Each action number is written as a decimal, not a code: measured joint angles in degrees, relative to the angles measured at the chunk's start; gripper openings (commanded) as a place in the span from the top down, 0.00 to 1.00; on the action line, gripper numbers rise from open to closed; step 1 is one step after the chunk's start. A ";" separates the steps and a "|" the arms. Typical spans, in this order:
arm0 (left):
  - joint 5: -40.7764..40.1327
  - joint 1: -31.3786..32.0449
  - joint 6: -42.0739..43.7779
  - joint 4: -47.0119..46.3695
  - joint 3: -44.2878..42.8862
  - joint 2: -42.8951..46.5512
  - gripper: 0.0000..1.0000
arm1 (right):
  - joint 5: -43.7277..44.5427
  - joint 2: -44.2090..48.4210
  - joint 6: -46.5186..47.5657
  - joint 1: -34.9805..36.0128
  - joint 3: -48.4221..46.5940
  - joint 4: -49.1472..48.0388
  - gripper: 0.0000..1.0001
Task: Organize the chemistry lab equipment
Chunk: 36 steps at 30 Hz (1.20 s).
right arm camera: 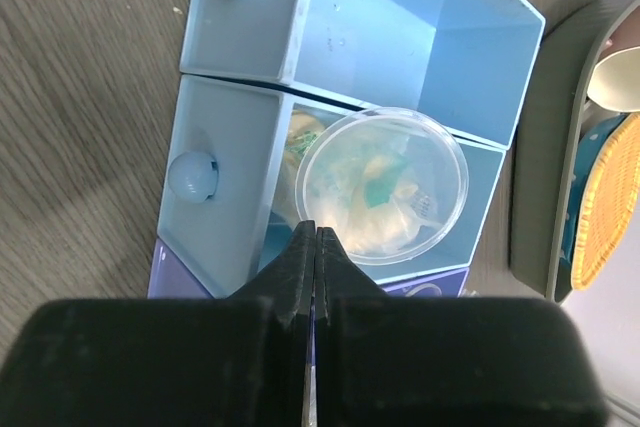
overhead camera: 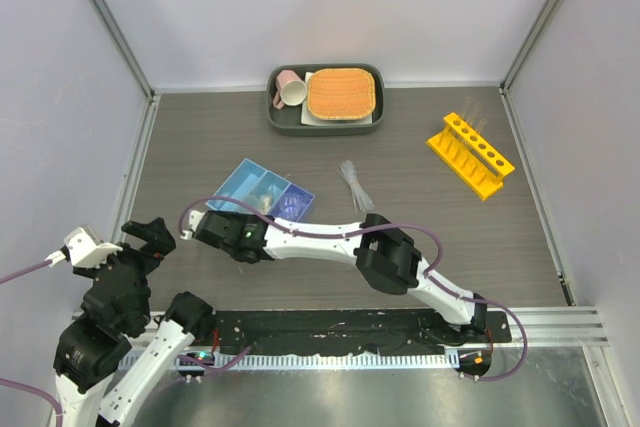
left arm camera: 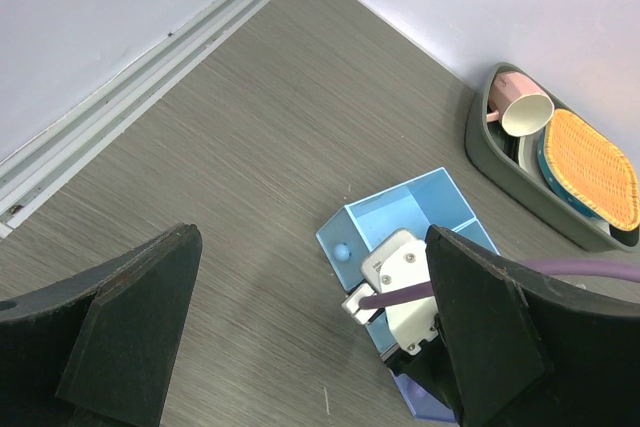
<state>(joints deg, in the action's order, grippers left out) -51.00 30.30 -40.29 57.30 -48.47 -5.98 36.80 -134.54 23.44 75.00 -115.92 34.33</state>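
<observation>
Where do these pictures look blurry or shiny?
Top view: even light, sheen on the near metal plate. Left wrist view: table grain sharp, open jaws dark. Right wrist view: shut jaws a soft black mass; clear beaker in the blue tray crisp.

Bright, even overhead light, soft shadows, sharp top view; both wrist views blur near the lens.

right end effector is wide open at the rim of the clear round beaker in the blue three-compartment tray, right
Not quite. The right end effector is shut, not wide open: the right wrist view shows its two black fingers pressed together. The rest holds: it sits at the rim of the clear round beaker in the blue translucent three-compartment tray.
</observation>
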 measured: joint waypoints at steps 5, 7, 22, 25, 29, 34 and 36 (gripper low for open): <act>0.00 0.00 0.00 0.00 0.00 0.00 0.00 | 1.55 -0.02 0.00 -0.92 0.00 -0.46 0.99; 0.02 0.00 0.00 0.00 0.00 0.00 0.00 | 2.34 0.00 -0.09 -1.75 0.00 -0.90 0.99; 0.02 0.00 0.00 0.00 0.00 0.00 0.00 | 7.19 0.07 -2.29 -4.94 0.00 -3.93 0.99; 0.02 0.00 0.00 0.00 0.00 0.00 0.00 | 6.99 0.50 -2.86 -4.87 0.24 -3.87 0.86; 0.02 0.00 0.02 0.02 0.00 0.00 0.00 | 6.82 1.01 -3.69 -4.76 0.24 -3.89 0.74; 0.02 0.00 0.02 0.00 0.00 0.00 0.00 | 7.21 1.05 -4.13 -4.61 0.20 -3.89 0.66; 0.02 0.00 0.00 0.02 0.00 0.00 0.00 | 7.39 1.05 -4.15 -4.61 -0.04 -3.89 0.62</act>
<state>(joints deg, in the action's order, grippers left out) -50.98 30.30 -40.29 57.32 -48.47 -5.98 44.18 -133.49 19.29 70.39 -115.96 30.44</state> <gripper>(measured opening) 0.996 0.331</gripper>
